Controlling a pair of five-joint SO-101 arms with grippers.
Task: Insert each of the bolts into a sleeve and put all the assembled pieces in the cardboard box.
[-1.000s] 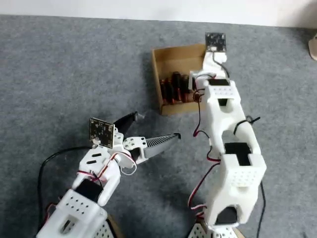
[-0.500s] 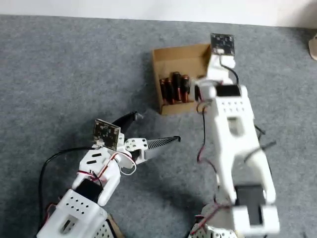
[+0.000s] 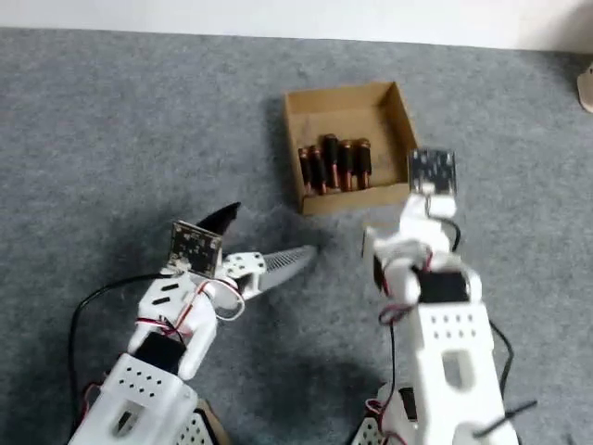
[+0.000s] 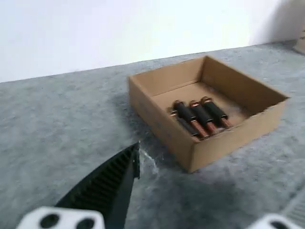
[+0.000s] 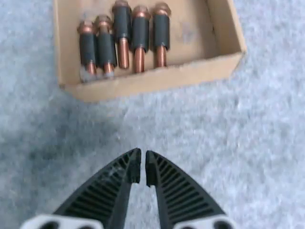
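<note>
box: cardboard box [image 3: 400, 111] has five sleeved bolts [image 3: 334, 165] lying side by side | right gripper [image 5: 143, 167]: fingers [image 5: 119, 186] pinched together, empty, over grey tabletop [image 3: 111, 120] near the box | left gripper [image 3: 271, 232]: fingers [image 3: 283, 262] spread wide, empty | tip: looks done imo, so back off without bumping the box

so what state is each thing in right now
cardboard box: upright, open top, holding the pieces
assembled pieces: five, lying side by side inside the box
left gripper: open, empty, above the table
right gripper: shut, empty, outside the box
</note>
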